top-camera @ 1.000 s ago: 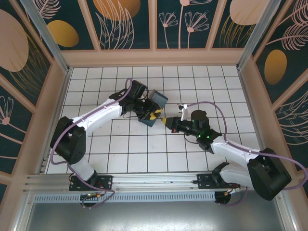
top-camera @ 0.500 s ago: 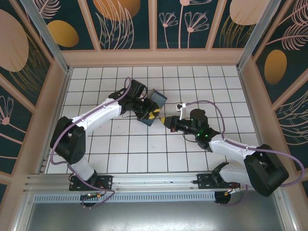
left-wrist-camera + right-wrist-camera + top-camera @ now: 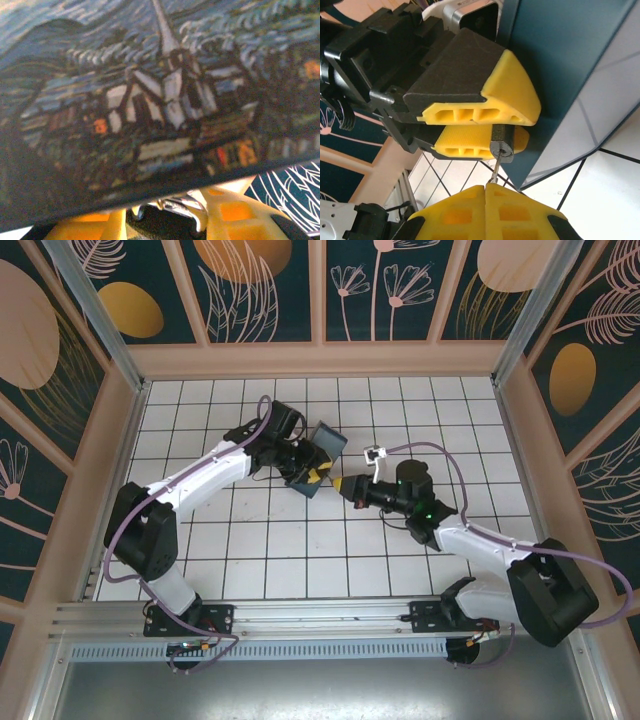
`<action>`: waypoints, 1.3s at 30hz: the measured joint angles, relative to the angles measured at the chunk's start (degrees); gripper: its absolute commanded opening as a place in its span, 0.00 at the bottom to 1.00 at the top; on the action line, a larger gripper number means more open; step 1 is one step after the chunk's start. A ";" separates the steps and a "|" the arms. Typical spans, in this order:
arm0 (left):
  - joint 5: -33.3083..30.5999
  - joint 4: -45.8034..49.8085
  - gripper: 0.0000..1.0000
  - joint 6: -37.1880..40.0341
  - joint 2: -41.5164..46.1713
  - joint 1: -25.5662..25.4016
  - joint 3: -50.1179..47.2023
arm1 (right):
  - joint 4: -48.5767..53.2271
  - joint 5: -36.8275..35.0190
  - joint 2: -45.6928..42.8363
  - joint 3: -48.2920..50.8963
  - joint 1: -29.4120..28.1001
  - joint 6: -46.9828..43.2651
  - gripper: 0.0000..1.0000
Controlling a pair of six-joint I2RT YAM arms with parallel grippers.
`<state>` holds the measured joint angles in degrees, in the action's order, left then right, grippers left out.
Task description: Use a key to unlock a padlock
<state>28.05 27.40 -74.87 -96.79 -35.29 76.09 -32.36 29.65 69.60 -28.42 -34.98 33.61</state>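
Note:
In the right wrist view the small dark padlock (image 3: 501, 142) is pinched between the yellow fingers of my left gripper (image 3: 520, 125), keyhole end facing my right gripper (image 3: 485, 188). That gripper is shut on the thin silvery key (image 3: 494, 169), whose tip sits in the keyhole. From above, the left gripper (image 3: 318, 478) and right gripper (image 3: 338, 486) meet tip to tip at mid-table. The left wrist view shows the silver shackle (image 3: 186, 208) between the yellow fingers (image 3: 235, 220) of the left gripper (image 3: 165, 225).
The blue swirl-painted box (image 3: 326, 447) stands tilted just behind the left gripper, close to both fingers (image 3: 560, 75) and looming over the left wrist camera (image 3: 150, 100). White tiled floor (image 3: 300, 540) surrounds the arms, fenced by wooden walls (image 3: 320, 358).
My right gripper has risen slightly, keeping the key at the padlock. The left gripper with the padlock shifted slightly.

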 measured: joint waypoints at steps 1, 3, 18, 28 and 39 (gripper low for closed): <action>0.00 -0.07 0.28 -0.04 0.00 0.17 -0.02 | 0.02 -0.09 0.35 -0.31 -0.13 -0.17 0.00; 0.00 -0.20 0.28 -0.39 0.00 0.26 -0.13 | -0.02 -0.22 0.44 -0.35 -0.15 -0.20 0.00; -4.13 1.66 0.25 -0.04 0.00 0.87 0.33 | 9.33 -11.26 2.27 -5.81 -4.92 -4.22 0.00; -4.28 2.47 0.24 -0.15 -0.04 0.50 0.55 | 11.02 -14.27 1.16 -6.01 -6.91 -9.42 0.00; -4.13 3.08 0.24 0.70 -0.61 0.15 1.62 | 11.23 -8.13 1.29 -6.03 -3.23 -8.00 0.00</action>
<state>23.92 30.48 -74.17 -97.41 -35.14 77.71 -21.12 21.52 70.89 -34.46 -38.22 25.61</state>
